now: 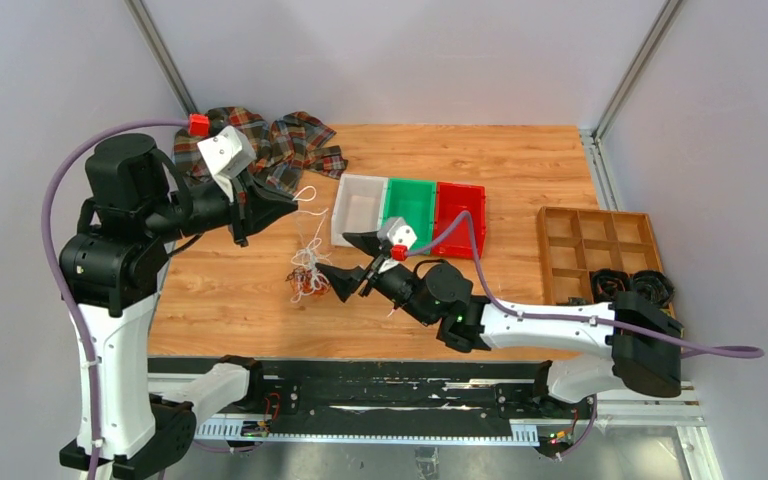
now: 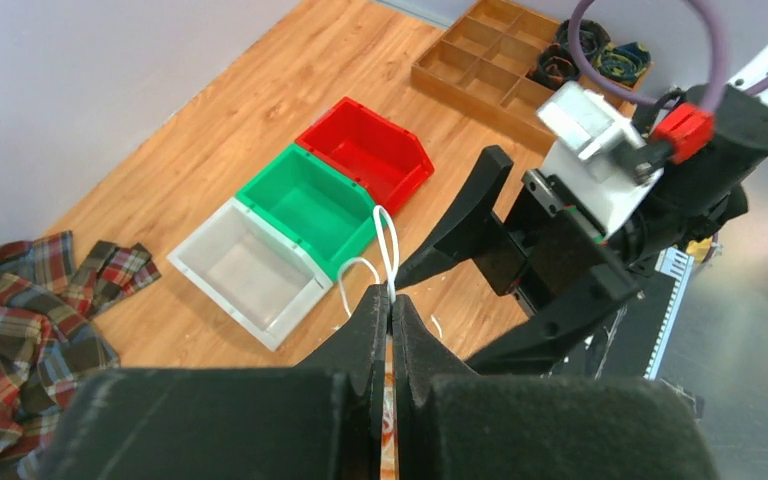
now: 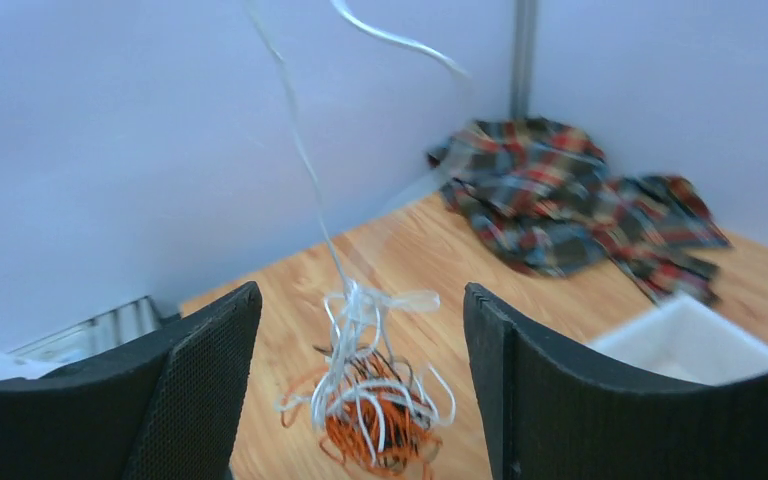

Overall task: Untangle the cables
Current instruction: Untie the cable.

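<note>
Left gripper (image 2: 390, 297) jaws, pressed together at lower centre of the left wrist view, pinch 1 white cable (image 2: 391, 265). Tangled cables (image 3: 375, 425), hidden there, appear lower centre in the right wrist view, between spread right gripper (image 3: 360, 300) jaws.

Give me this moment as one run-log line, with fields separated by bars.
left gripper: shut on white cable | right gripper: open, holding nothing, facing cable tangle | tangle state: white, orange, black strands knotted together

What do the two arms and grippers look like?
The left arm and right arm have white shells and black joints, each trailing a purple hose. Each wrist carries a white camera block with a red connector. The left gripper and right gripper have black tapered fingers.
</note>
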### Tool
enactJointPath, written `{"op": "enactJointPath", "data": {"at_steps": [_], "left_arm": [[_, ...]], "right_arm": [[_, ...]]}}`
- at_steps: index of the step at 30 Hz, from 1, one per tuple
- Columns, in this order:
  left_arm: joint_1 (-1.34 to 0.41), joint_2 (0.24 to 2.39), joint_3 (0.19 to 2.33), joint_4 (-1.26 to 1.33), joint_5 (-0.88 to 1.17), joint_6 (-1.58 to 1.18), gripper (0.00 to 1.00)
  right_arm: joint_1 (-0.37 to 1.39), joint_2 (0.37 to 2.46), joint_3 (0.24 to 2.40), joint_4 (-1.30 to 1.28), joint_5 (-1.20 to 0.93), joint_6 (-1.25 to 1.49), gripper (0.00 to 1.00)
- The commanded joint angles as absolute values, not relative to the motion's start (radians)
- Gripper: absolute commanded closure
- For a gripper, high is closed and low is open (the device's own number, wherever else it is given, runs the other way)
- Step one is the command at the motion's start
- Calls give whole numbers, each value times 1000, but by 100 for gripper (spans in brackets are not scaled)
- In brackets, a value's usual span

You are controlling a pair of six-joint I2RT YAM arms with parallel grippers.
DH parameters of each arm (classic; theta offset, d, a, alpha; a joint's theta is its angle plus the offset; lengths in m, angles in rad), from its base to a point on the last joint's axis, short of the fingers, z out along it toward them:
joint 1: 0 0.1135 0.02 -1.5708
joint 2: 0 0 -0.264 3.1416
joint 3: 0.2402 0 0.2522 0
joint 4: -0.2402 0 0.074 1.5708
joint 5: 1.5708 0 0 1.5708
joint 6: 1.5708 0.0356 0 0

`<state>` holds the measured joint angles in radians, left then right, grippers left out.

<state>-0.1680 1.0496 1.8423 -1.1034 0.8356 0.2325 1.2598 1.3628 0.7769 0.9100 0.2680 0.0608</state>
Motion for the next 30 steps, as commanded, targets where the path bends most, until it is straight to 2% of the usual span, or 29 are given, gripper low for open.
{"op": "enactJointPath", "data": {"at_steps": [1,11,16,20,25,30], "left_arm": [[-175,1035,1838,-1089,860,234,100],[-174,1008,1831,-1089,870,217,100],[-175,997,1831,-1089,874,202,99],[-175,1003,1845,-1089,873,198,100],[-175,1023,1900,-1089,870,187,100],[-175,1060,1978,-1089,857,172,100]], "right_arm": [[1267,1390,884,831,18,37,27],[1267,1513,1012,820,-64,93,37],[1267,1566,1039,850,-62,93,52],[1267,1587,976,916,-25,121,65],[1267,1613,864,1011,47,137,74],[1266,1648,789,1050,117,144,79]]}}
